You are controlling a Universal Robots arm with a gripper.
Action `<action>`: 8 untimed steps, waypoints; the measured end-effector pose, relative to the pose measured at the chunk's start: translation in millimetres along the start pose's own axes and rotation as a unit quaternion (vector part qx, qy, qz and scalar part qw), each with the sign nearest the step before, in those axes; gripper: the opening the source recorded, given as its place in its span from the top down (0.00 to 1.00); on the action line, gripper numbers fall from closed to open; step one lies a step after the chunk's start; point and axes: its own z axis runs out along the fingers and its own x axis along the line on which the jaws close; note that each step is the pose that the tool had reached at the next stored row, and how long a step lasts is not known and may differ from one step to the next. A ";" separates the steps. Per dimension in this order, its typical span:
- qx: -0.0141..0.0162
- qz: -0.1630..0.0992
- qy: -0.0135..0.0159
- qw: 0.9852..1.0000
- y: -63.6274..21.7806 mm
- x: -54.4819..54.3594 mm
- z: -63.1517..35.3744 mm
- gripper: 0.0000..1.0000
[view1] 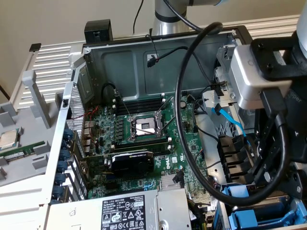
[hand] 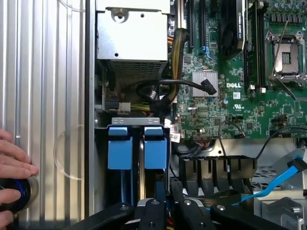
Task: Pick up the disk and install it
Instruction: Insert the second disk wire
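Gripper [hand: 167, 211] fingers nearly together, narrow gap; can't tell if anything is pinched between them. It hangs over the drive bay [hand: 103, 143] at a corner of the open PC case [view1: 144, 48], just at the edge of the disk [hand: 156, 148]. The disk's blue carrier sits in the bay, two blue tabs side by side, blue rails running back toward the fingers; the drive body is mostly hidden, so how far it is seated can't be told. In the exterior view the arm's wrist [view1: 254, 76] and a thick black cable [view1: 184, 139] cover that corner. Beside the bay is a row of black slots [hand: 216, 167], with a blue cable [hand: 288, 175] just past them. Power supply [hand: 132, 33] is next to the bay, a cable bundle between them. Motherboard [hand: 230, 110] lies beyond, with an open CPU socket [hand: 288, 52] and a graphics card [view1: 132, 160]. Outside the case, a person's hand [hand: 12, 163] rests on a round black-and-blue object [hand: 14, 194] on the ribbed metal table [hand: 48, 96].
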 end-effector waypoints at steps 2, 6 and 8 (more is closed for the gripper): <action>0.000 0.001 0.000 1.000 0.1 0.1 0.0 0.84; 0.000 0.001 0.000 1.000 0.1 0.5 0.5 0.84; 0.000 0.001 0.000 1.000 0.1 1.1 0.5 0.84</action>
